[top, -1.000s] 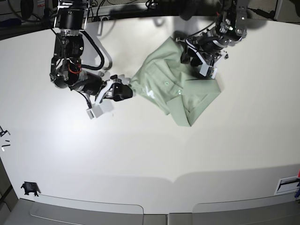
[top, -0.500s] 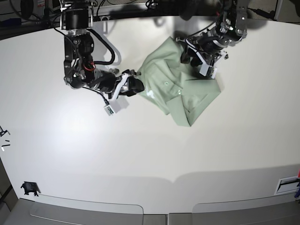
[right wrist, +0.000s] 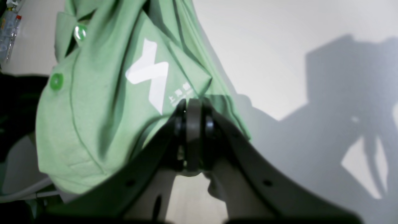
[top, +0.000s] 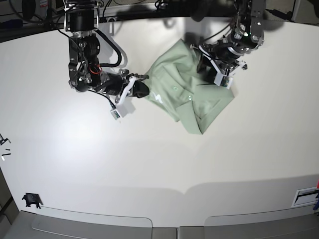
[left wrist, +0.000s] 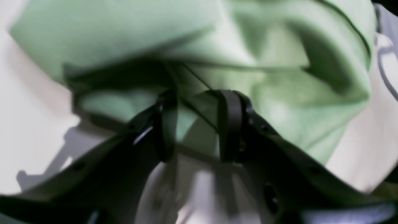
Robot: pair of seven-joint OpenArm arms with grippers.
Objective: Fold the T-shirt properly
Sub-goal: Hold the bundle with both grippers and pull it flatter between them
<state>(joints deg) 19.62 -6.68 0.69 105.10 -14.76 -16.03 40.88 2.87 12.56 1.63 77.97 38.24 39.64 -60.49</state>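
The pale green T-shirt (top: 199,97) lies crumpled on the white table, collar and buttons facing up. My right gripper (top: 143,89) is at the shirt's left edge. In the right wrist view this gripper (right wrist: 192,102) is shut, pinching the T-shirt (right wrist: 93,109) at a fold just below a white printed logo (right wrist: 149,77). My left gripper (top: 206,63) sits on the shirt's upper right part. The left wrist view has that gripper (left wrist: 199,93) open, its black fingers (left wrist: 230,124) apart with a seam of the T-shirt (left wrist: 279,102) showing between them.
The white table (top: 149,164) stretches toward a curved front edge. Small black parts lie at the far left (top: 31,200). A white label (top: 305,196) sits at the lower right. Cables and dark equipment line the back edge.
My right arm moved right to the shirt's left edge and its jaws closed on the cloth. The left gripper shifted slightly on the shirt's upper right and stayed open.
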